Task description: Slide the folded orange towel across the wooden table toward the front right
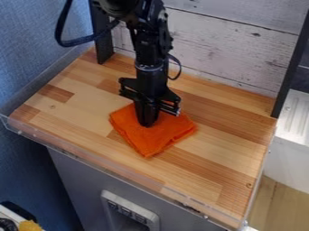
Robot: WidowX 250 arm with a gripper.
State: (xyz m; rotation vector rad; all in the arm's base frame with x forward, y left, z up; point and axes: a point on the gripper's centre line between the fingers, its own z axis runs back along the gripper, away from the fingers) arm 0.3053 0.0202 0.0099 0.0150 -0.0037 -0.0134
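The black gripper point(147, 121) hangs down from the arm at the upper middle of the camera view, its tip over the upper part of an orange cloth point(154, 138). The cloth lies folded into a rough square on the wooden counter point(223, 122), near its middle. The gripper's lower end appears to touch the cloth. Part of the cloth's upper side is hidden behind the gripper.
A whitewashed plank wall point(223, 49) stands behind the counter, with dark posts at both sides. A clear low rim point(114, 164) runs along the front edge. To the right is a white ridged surface point(295, 116); a blue wall point(30, 54) is at left.
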